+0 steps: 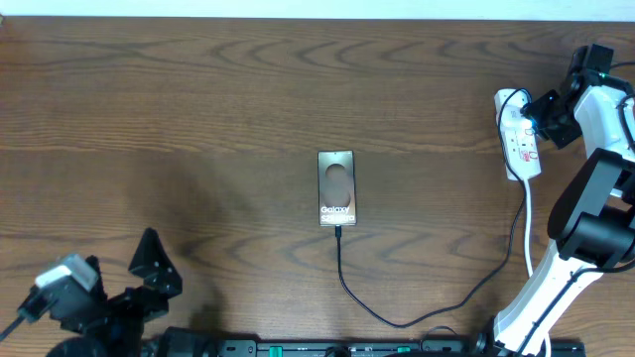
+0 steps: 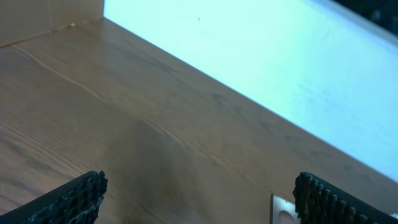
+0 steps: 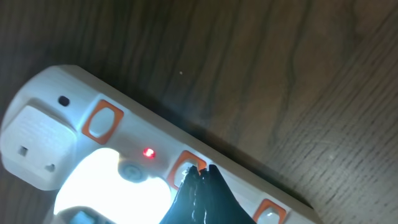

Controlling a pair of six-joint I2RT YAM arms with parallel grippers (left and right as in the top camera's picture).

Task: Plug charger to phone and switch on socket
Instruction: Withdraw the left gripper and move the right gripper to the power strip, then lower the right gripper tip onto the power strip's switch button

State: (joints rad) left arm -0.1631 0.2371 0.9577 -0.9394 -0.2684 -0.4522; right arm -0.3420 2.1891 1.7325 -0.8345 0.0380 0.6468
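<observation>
The charger (image 1: 340, 260) cable already meets the bottom edge of the phone (image 1: 336, 188), which lies mid-worktop (image 1: 198, 119), so switching on the socket (image 1: 521, 149) at the right edge is the step in hand. The right claw (image 3: 200, 186), closed and empty, has its tip on an orange-rimmed switch (image 3: 184, 170) beside a lit red light (image 3: 148, 152). The next move is probably only a clean lift. The left claw (image 2: 198, 202) hangs wide open, well apart. "Galaxy" is legible on the phone; the line beneath is too small.
</observation>
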